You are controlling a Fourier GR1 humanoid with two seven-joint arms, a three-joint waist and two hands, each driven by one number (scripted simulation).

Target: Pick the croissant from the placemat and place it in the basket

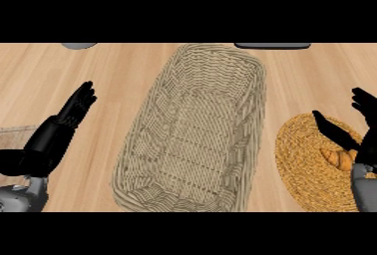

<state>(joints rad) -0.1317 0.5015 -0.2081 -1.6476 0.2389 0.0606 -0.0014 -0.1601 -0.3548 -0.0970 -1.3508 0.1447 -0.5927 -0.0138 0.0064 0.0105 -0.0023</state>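
The black right hand [352, 134] hangs released, fingers spread, over the round golden woven placemat [309, 164]; the small brown croissant [339, 159] lies just beneath its palm. The long pale wicker basket [193, 134] sits to its left. The left hand [63, 127] rests open beyond.

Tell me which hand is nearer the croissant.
Right. The right hand hangs open directly over the croissant on the placemat; the left hand rests open to the left of the basket, near the left edge.
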